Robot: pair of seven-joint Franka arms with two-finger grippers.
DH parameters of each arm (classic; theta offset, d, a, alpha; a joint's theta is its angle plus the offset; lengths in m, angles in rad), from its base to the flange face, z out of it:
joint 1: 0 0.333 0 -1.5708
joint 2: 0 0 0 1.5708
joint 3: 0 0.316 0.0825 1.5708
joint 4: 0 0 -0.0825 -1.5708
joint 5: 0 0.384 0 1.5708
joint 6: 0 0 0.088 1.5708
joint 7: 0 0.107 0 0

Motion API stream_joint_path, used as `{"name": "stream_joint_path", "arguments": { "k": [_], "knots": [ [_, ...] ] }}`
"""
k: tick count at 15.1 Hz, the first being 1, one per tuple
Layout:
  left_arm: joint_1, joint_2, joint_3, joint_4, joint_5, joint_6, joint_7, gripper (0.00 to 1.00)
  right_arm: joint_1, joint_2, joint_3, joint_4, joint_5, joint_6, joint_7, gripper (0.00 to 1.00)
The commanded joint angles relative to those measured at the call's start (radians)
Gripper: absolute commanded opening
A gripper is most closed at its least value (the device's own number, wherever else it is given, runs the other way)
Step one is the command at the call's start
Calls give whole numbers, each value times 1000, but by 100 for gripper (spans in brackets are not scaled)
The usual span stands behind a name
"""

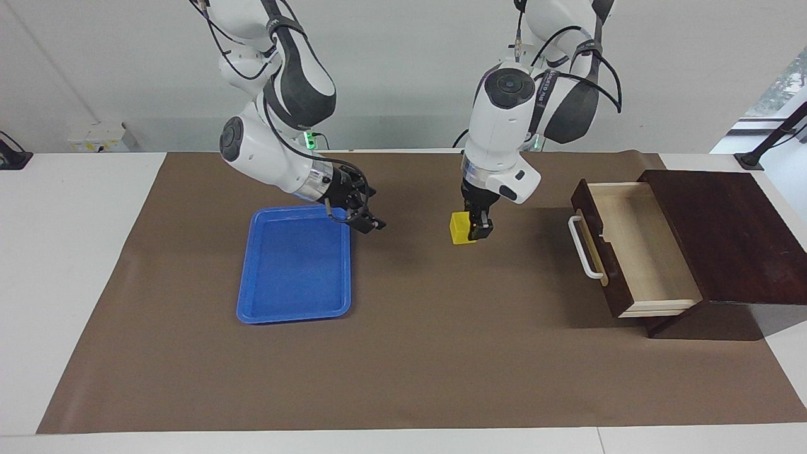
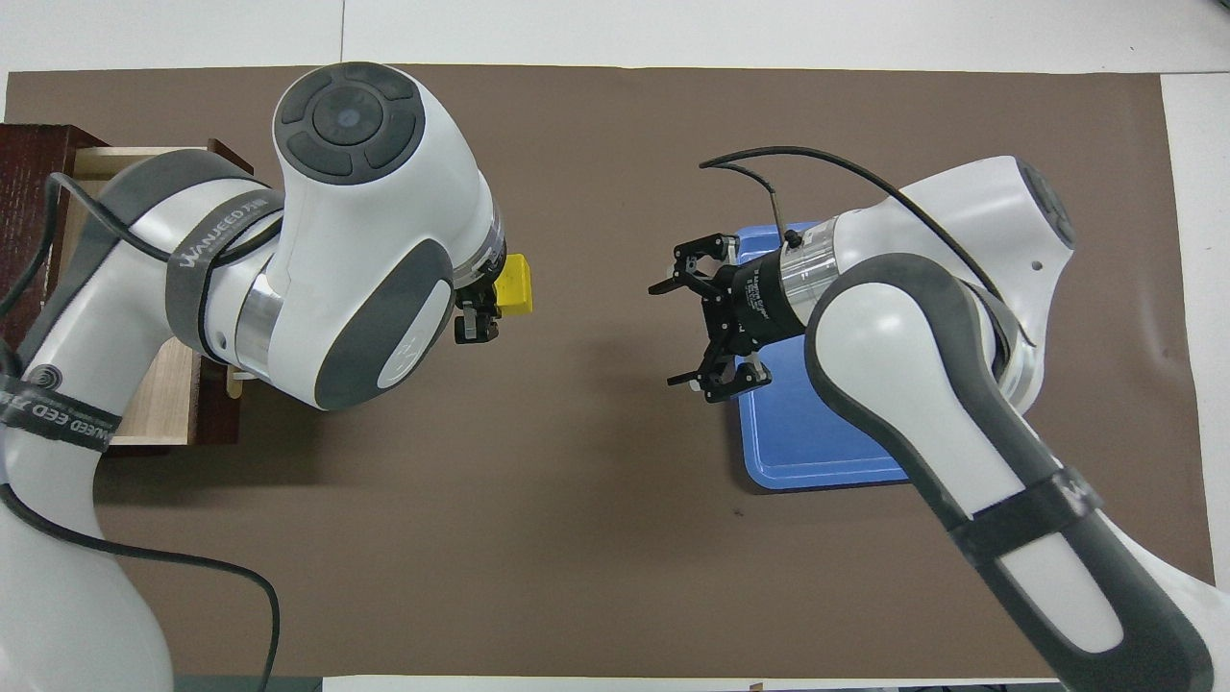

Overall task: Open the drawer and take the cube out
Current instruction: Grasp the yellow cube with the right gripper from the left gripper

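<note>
Facing view: my two arms hang over a brown mat (image 1: 403, 353) that covers the white tabletop (image 1: 75, 265).
Left gripper: my left gripper (image 1: 474, 232) points straight down over the middle of the mat, its fingers pinched on the cube.
Cube: the yellow cube (image 1: 461, 227) sits between those fingers, well clear of the mat.
Cube from overhead: the cube (image 2: 513, 284) juts out from my left gripper (image 2: 478, 322), with most of the gripper hidden under my own wrist.
Drawer: the drawer (image 1: 637, 249) stands pulled out of its dark wooden box (image 1: 725, 236) at my left arm's end of the tabletop, pale interior showing.
Handle: the white bar handle (image 1: 583, 247) is on the drawer's front, facing the middle of the mat.
Cube and drawer: well apart; the cube is out in front of the drawer, between it and the tray.
Right gripper: my right gripper (image 1: 360, 217) is tilted down over the mat beside the tray's edge that faces the cube, its fingers spread and holding nothing.
Right gripper from overhead: my right gripper (image 2: 694, 327) shows both fingers wide apart and pointing toward the cube.
Tray: a blue tray (image 1: 296, 271) lies flat on the mat toward my right arm's end.
</note>
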State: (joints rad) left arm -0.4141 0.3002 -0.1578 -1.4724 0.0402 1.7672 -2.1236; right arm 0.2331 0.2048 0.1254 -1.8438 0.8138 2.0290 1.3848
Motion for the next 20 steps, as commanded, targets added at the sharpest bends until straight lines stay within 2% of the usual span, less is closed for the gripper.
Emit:
{"name": "stream_joint_path", "arguments": {
  "k": [1, 3, 6, 12, 20],
  "knots": [
    [-8, -15, 4, -17, 15, -9, -12, 0, 49, 117, -1, 118, 25, 55, 75, 100],
    [-9, -15, 4, -17, 15, -9, -12, 0, 83, 189, -3, 205, 25, 80, 115, 100],
    [-8, -15, 4, -17, 15, -9, -12, 0, 113, 235, 0, 250, 28, 143, 135, 100],
    [-6, -15, 4, -17, 15, -8, -12, 0, 137, 262, -1, 322, 39, 149, 171, 100],
    [-6, -15, 4, -17, 12, -5, -12, 0, 167, 258, 0, 327, 34, 128, 192, 100]
  ]
}}
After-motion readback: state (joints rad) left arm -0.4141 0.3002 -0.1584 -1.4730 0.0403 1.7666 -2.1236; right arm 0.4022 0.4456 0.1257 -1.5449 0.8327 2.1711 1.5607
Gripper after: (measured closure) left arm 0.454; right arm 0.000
